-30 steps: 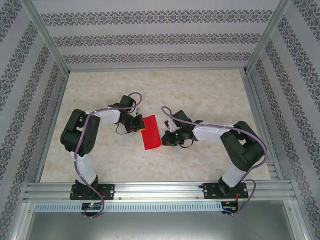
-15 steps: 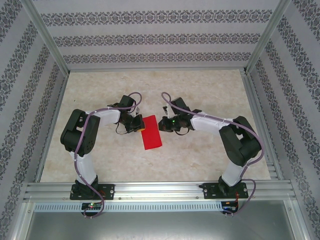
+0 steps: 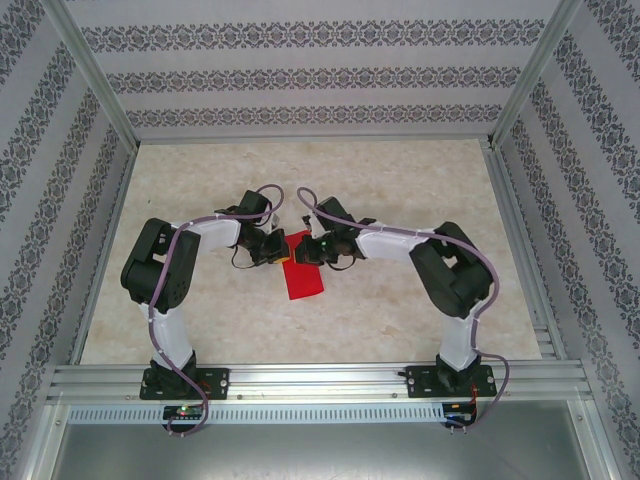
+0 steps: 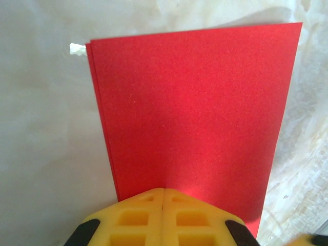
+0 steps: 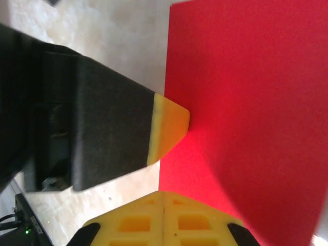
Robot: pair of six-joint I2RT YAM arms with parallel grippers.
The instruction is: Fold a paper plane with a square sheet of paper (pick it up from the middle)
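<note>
The square sheet of paper (image 3: 304,280) lies flat on the table as a bright red rectangle, longer than wide, not a paper plane. The left wrist view shows doubled layers along the sheet's (image 4: 195,113) left edge. My left gripper (image 3: 283,254) is shut, and its yellow tips (image 4: 164,190) rest on the sheet's near edge in that view. My right gripper (image 3: 304,250) is shut too, at the paper's far end, right beside the left one. In the right wrist view my right gripper (image 5: 164,193) sits at the edge of the red paper (image 5: 246,113), and the left gripper's finger (image 5: 169,128) touches that edge.
The pale marbled table (image 3: 400,180) is fenced by aluminium rails (image 3: 320,380) at the near edge and sides, with patterned walls behind. A tiny white scrap (image 4: 76,49) lies at the sheet's far left corner.
The right arm has swung left and reached over to the paper's far end, up against the left gripper. The left arm and the paper have stayed put.
</note>
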